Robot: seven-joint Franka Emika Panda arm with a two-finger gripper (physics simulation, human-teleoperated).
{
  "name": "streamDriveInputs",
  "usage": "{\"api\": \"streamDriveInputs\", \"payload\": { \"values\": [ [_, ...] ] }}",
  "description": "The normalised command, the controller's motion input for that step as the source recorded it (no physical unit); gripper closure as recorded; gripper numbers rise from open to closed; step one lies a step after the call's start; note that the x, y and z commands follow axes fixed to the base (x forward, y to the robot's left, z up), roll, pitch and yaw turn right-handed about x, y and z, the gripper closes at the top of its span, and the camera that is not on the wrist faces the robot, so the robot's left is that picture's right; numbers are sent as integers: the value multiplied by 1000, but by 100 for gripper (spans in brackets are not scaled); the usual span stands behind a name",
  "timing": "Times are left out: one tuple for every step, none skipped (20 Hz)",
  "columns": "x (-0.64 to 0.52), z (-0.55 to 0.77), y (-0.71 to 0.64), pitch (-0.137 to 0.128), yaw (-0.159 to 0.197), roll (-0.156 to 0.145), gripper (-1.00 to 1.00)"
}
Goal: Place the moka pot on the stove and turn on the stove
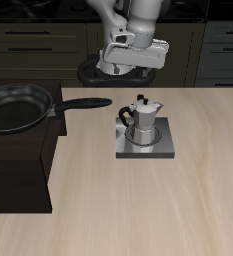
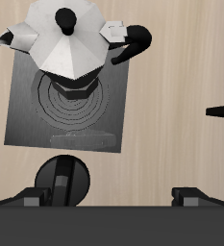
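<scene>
The silver faceted moka pot (image 1: pixel 140 122) stands upright on the stove (image 1: pixel 158 150), a small grey plate near the table's middle. The pot's black handle points toward the frying pan. In the wrist view the moka pot (image 2: pixel 70 48) covers part of the spiral coil of the stove (image 2: pixel 32 120), and a dark knob (image 2: pixel 81 139) sits at the plate's edge. My gripper (image 1: pixel 126 66) hangs well above and behind the pot, touching nothing. Its fingertips (image 2: pixel 186 195) show wide apart in the wrist view, so the gripper (image 2: pixel 109 197) is open and empty.
A black frying pan (image 1: pixel 16 106) rests on a large black cabinet (image 1: pixel 18 165) beside the stove, its long handle (image 1: pixel 86 104) reaching toward the pot. The robot's round black base (image 1: pixel 113 73) stands at the table's back. Dark drawers line the wall behind.
</scene>
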Motion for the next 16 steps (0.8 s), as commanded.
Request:
{"api": "streamDriveInputs", "payload": {
  "values": [
    [-106,98,-115,-47,-39,-23,-100],
    [-76,6,-98,9,-19,-52,-100],
    [-181,-54,-79,26,-46,-51,-100],
    [-47,71,-182,-1,-56,-51,-100],
    [-195,-76,68,14,-17,-37,-100],
    [-94,68,-57,-10,-74,3,-100],
    [-223,-167,219,29,-49,-6,-100],
    [-238,-34,106,-41,40,-32,-100],
    [-227,-135,129,10,-43,-28,-100],
    [-226,-108,68,72,72,-106,-100],
    [-154,-79,17,38,-55,-25,-100],
    [-163,-152,181,-13,-45,-27,-100],
    [-48,37,-149,97,-16,29,-100],
    [-459,-81,275,-77,-34,62,-100],
    [-187,-51,86,3,-9,61,-100],
    [-73,-7,-46,5,-47,25,-100]
  ]
}}
